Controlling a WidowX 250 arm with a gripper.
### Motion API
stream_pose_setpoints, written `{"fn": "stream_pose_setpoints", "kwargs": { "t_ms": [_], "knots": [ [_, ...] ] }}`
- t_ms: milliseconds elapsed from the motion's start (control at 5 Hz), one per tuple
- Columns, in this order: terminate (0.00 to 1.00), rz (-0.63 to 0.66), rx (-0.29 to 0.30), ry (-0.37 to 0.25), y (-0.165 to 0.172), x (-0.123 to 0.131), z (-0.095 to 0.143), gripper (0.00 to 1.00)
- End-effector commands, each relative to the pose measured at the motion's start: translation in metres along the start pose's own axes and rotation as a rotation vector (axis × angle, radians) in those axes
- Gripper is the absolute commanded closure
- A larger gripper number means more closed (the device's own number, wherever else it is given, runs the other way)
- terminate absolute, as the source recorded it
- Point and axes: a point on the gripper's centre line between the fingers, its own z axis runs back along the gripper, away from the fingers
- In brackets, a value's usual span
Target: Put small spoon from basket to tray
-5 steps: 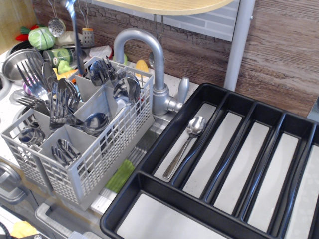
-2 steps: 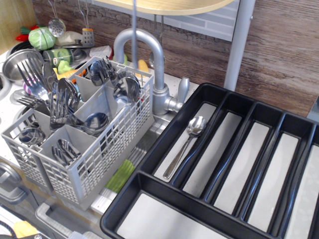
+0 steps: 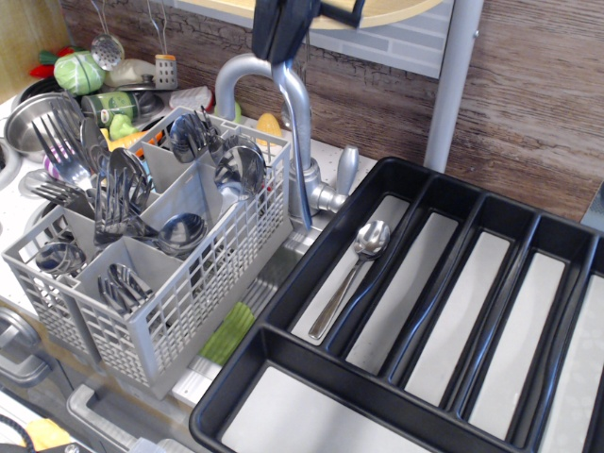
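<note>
Beside tray point(image 3: 283, 283) — small spoon point(image 3: 294, 151), near-vertical

a: where's the small spoon point(image 3: 294, 151)?
b: hanging upright in the air, its slim shiny handle running down in front of the faucet, upper end pinched at the top of the view. it's just right of the basket point(image 3: 156, 274), its lower end near the tray's point(image 3: 283, 373) left rim.
a: and the basket?
b: light grey, lattice walls, square compartments full of forks and bigger spoons, left of the tray.
a: the tray?
b: black, long parallel compartments with pale grey bottoms, one wide cross compartment at the front.
</note>
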Motion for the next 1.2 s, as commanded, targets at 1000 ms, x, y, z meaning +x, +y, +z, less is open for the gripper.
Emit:
{"fn": "stream_pose_setpoints", "kwargs": {
  "t_ms": [1000],
  "knots": [
    [0.0,0.072,0.046,-0.176,-0.035,0.021,-0.113,1.0]
  ]
}}
